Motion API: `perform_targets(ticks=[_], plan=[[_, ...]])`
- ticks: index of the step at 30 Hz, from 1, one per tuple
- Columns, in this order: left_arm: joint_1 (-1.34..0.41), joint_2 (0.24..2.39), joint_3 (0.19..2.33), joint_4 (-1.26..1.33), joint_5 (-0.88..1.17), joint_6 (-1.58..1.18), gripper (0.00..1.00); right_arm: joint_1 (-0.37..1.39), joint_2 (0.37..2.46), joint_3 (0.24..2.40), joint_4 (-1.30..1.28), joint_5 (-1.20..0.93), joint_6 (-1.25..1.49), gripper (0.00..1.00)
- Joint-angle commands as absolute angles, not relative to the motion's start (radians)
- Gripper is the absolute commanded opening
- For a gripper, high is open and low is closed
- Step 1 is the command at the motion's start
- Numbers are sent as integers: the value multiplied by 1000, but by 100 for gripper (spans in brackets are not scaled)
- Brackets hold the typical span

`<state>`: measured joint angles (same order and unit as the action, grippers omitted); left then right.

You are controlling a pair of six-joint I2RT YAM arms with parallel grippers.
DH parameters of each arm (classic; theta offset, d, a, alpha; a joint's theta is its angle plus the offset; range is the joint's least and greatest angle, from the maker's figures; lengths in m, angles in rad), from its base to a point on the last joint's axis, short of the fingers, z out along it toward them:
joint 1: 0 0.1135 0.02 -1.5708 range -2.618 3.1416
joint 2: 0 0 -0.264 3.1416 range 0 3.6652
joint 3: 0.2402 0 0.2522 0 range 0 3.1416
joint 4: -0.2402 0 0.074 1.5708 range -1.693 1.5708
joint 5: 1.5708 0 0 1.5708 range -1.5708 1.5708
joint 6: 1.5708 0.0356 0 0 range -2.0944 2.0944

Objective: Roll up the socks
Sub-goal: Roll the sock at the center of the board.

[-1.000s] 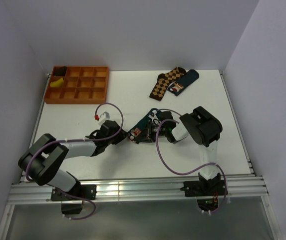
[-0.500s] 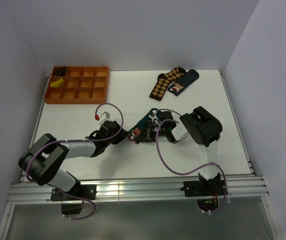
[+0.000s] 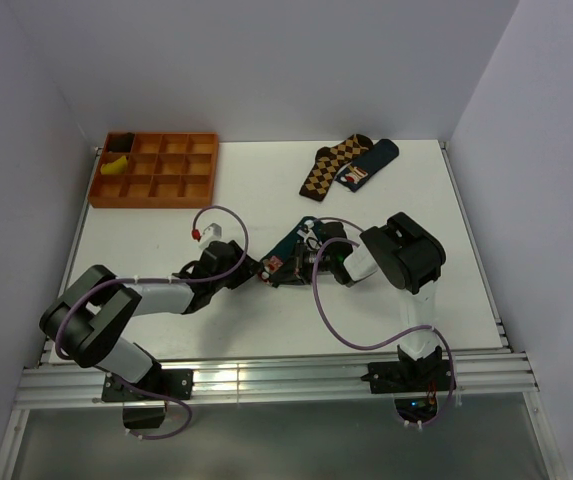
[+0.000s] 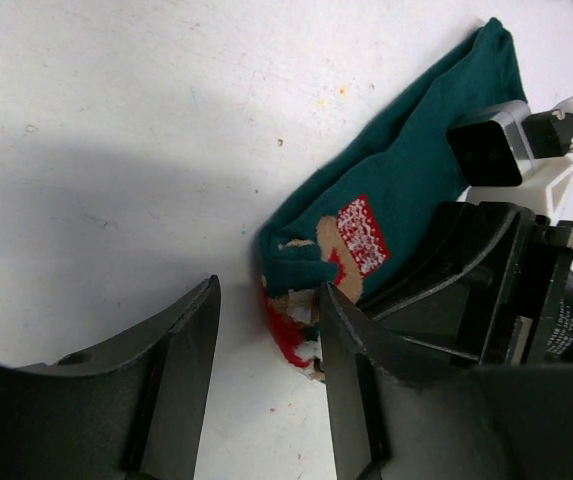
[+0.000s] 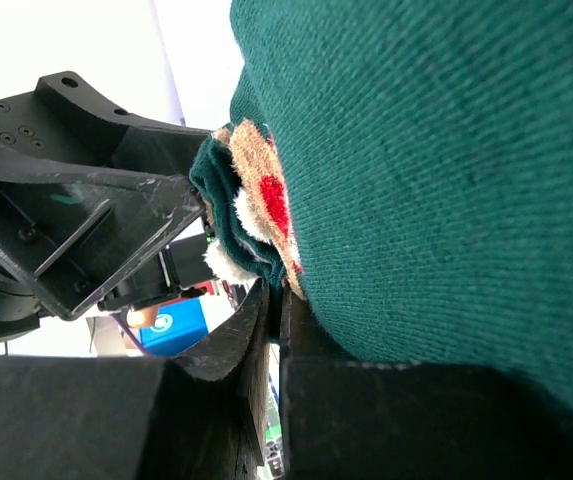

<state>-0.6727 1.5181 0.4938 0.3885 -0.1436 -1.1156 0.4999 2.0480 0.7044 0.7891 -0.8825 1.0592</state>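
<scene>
Socks (image 4: 406, 170) mid-frame, roll seemingly begun: right end effector (image 5: 274, 300) pinches them, left end effector (image 4: 266, 300) half-open beside folded end; next, regrip fold.

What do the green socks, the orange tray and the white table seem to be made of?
Green socks: knitted fabric, matte; fine rows of loops show close up.
Orange tray: probably plastic, matte; one even colour, thin straight dividers.
White table: hard smooth board, matte, with small specks; the material underneath cannot be told.

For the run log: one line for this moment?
left pincer: open, by folded end of socks | right pincer: shut on socks | roll: unfinished
</scene>
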Motion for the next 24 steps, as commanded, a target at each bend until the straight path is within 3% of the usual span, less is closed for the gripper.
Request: perform_targets(ticks=[1,18,24], plan=[[-672,1517,491,453,-124,-1100,50,494,2029,730,736,-876,1039,0],[-669,1536,508,420,-138,-1098,44,494,2031,753,680,-871,1006,0],[-664,1568,540,377,-150,-1104,34,494,2023,759,641,-865,977,0]])
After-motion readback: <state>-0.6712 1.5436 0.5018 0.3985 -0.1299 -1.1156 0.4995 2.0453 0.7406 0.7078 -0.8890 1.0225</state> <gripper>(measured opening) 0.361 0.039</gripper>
